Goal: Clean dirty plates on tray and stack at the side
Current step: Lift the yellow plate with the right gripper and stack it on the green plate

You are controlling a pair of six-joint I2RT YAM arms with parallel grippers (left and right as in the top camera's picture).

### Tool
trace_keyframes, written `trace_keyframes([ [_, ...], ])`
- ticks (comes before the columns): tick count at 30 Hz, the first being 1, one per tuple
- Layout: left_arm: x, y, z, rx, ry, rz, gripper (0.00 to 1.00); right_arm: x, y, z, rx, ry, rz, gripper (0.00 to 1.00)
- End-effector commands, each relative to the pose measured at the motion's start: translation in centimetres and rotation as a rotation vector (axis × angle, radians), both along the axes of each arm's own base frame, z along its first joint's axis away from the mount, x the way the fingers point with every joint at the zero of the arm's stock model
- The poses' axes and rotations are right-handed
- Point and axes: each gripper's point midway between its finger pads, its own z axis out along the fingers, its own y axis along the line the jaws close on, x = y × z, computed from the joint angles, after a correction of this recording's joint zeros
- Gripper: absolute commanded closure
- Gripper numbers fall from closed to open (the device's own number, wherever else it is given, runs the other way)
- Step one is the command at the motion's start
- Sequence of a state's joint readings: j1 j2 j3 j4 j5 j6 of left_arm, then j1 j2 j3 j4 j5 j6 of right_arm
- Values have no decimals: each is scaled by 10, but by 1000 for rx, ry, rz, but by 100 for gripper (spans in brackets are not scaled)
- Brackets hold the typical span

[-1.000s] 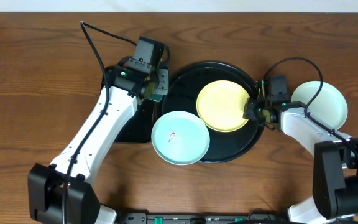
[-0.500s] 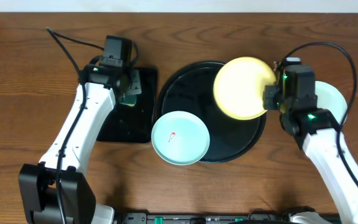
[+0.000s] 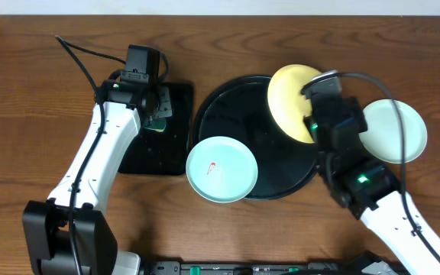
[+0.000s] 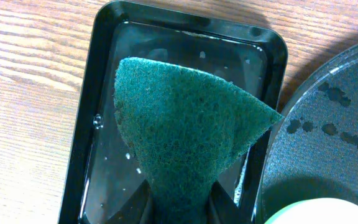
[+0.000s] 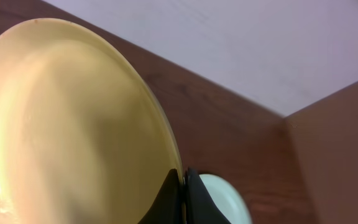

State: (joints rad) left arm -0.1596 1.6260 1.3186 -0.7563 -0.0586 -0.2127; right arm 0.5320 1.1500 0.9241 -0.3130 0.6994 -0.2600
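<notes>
The round black tray (image 3: 231, 126) sits mid-table. A mint-blue plate (image 3: 221, 169) with a red smear rests on its front-left rim. My right gripper (image 3: 314, 114) is shut on the rim of the yellow plate (image 3: 291, 101) and holds it tilted up on edge over the tray's right rear; the right wrist view shows the yellow plate (image 5: 67, 124) pinched between my fingers (image 5: 184, 186). A second mint-blue plate (image 3: 394, 131) lies on the table at the right. My left gripper (image 3: 157, 114) is shut on a green scrub pad (image 4: 185, 134) over the rectangular black tray (image 4: 86, 124).
The rectangular black tray (image 3: 140, 156) holds a film of water and lies left of the round tray. A cable (image 3: 86, 57) runs from the left arm across the back left. The table's far edge meets a pale wall (image 5: 247, 43).
My right arm has lifted the yellow plate off the round tray and tipped it on edge. My left arm moved the scrub pad from the round tray's edge to over the rectangular tray.
</notes>
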Motion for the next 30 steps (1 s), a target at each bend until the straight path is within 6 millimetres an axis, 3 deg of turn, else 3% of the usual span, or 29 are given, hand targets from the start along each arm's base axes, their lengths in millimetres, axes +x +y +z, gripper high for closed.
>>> trace_keyframes([
  [1,-1,4,-5,10,15,17,91,-7,-6,18,-143,-43,-66,99],
  [8,-1,4,-5,10,15,17,91,-19,17,25,-284,-47,-9,99],
  [17,-2,4,-6,11,19,17,91,-34,30,38,-326,-104,-34,99],
  [25,-2,4,-6,11,20,17,91,-35,29,42,-311,-126,-58,99],
  [30,-2,4,-6,11,20,18,91,-33,16,44,-177,-178,-155,99],
])
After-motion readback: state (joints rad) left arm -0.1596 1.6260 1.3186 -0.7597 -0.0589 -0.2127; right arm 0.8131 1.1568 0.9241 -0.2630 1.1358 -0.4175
